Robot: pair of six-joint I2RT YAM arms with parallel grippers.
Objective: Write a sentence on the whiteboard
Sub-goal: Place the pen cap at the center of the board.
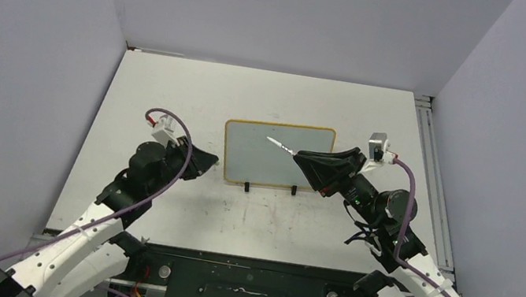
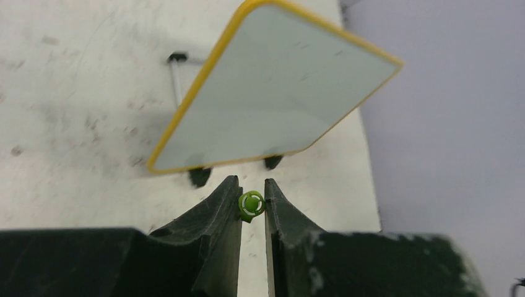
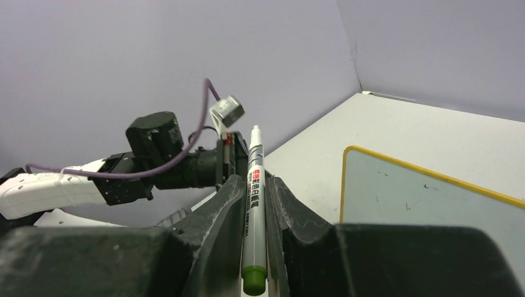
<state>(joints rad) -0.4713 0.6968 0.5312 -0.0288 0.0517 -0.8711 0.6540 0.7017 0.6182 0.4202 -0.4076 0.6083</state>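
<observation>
– So, where is the whiteboard (image 1: 266, 157) standing?
– It's standing on its feet, middle of the bench (image 1: 174, 86). Right jaws are clamping a marker (image 3: 253, 204), tip before the board's face; left jaws are pinching a green cap (image 2: 251, 204) beside its left edge.

Whiteboard (image 2: 272, 99) surf. glossy, smooth; tabletop (image 2: 74, 111) matt, scuffed; marker (image 3: 254, 198) plastic.

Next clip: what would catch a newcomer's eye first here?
The yellow-framed whiteboard is propped mid-table on two black feet, its face apparently blank. The right hand grips a marker whose tip points over the board's upper middle, while the left hand, left of the board, pinches a small green cap.
</observation>
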